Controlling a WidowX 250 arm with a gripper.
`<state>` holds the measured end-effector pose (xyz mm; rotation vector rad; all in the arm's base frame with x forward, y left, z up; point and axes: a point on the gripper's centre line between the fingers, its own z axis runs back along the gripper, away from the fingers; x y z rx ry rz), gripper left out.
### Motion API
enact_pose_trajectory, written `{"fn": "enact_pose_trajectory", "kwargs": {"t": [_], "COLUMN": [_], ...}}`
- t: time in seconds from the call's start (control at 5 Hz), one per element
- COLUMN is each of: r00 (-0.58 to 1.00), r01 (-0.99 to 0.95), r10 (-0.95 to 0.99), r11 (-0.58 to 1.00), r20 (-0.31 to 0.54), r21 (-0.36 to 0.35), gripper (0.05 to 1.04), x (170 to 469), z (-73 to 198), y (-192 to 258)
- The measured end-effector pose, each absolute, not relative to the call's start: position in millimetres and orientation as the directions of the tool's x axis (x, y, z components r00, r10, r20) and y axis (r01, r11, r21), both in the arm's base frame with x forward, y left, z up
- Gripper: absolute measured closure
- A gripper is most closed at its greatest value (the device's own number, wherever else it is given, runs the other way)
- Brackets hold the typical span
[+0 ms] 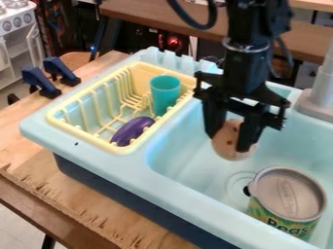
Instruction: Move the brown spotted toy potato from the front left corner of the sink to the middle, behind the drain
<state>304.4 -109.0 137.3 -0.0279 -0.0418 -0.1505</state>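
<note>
- The wooden table (pixel 39 170) is supporting the sink and is showing a rough, scarred patch along its near side.
- The light blue sink (pixel 189 189) is sitting on the table, with its dark base showing below the near side and its basin opening at the right.
- The black arm (pixel 248 26) is coming in from the top edge and hanging over the basin.
- The yellow rack (pixel 119 148) is resting in the left part of the sink, beside the basin, and is holding the cup and the eggplant.
- The grey faucet (pixel 319 95) is rising from the sink at the right edge.
- The gripper (pixel 229 143) is pointing down over the basin, its fingers closing around the tan thing from both sides.
- The can (pixel 289 194) is standing in the near right part of the basin, its silvery top facing up.
- Two dark blue clamps (pixel 40 83) are gripping the table left of the sink.
- The teal cup (pixel 165 93) is standing in the rack's right part.
- The purple eggplant (pixel 132 131) is lying in the rack, nearer the camera than the cup.
- The tan thing (pixel 224 151), rounded and dark-spotted, is hanging between the fingers, above the basin.
</note>
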Motion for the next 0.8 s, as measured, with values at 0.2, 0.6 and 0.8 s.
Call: {"fn": "enact_pose_trajectory", "kwargs": {"t": [0.2,0.6,0.8], "r00": [0.991,0.988,0.985], "r01": [0.136,0.155,0.171], "r10": [-0.136,-0.154,-0.169], "r11": [0.990,0.986,0.984], "r20": [-0.003,0.028,0.039], "r21": [-0.044,-0.054,-0.056], "gripper": [0.439,0.439,0.439], "x": [314,336,343], "z": [114,106,107], "y": [-102,-112,-122]}}
